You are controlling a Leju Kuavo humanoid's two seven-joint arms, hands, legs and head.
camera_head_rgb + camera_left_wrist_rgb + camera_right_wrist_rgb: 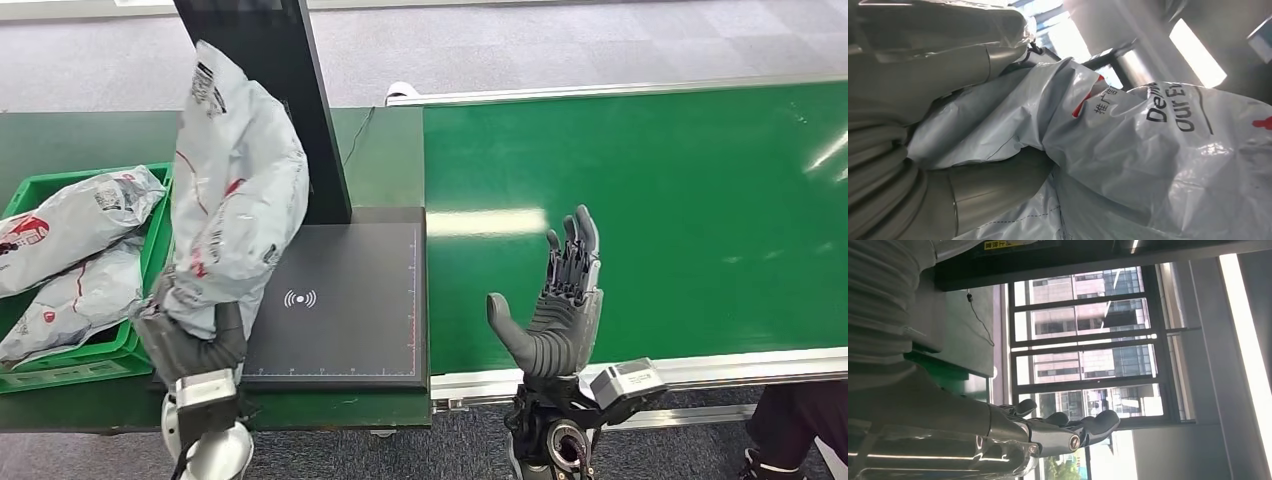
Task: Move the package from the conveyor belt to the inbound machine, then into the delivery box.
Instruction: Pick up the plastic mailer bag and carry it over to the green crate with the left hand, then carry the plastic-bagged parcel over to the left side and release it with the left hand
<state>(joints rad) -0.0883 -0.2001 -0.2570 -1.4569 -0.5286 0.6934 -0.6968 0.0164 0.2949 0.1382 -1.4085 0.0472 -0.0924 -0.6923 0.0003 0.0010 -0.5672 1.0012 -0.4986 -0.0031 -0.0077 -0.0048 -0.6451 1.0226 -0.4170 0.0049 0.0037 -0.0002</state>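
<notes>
The left hand [190, 340] is closed around the lower end of a grey plastic mailer package [235, 190], and the package is held upright above the left edge of the black scanner pad [345, 300] of the inbound machine. The package is crumpled, with red and black printing on it, and its upper end leans toward the black post [280, 90] of the machine. In the left wrist view the same package [1148, 160] is seen pressed between the thick grey thumb [938, 60] and the fingers [988, 190] of the hand.

The right hand [555, 305] is raised over the near edge of the green conveyor belt [680, 200], with the palm turned toward the left and the fingers held close together and only the thumb spread out; nothing is held in it. In the right wrist view its fingers [1068, 427] are seen extended against a large window [1088, 345].

At the left side of the table, a green delivery box [90, 355] is placed, just beside the scanner pad. Two other grey packages [75, 250] are lying inside it. A person's dark trouser leg and shoe [790, 435] are visible at the bottom right corner of the head view.
</notes>
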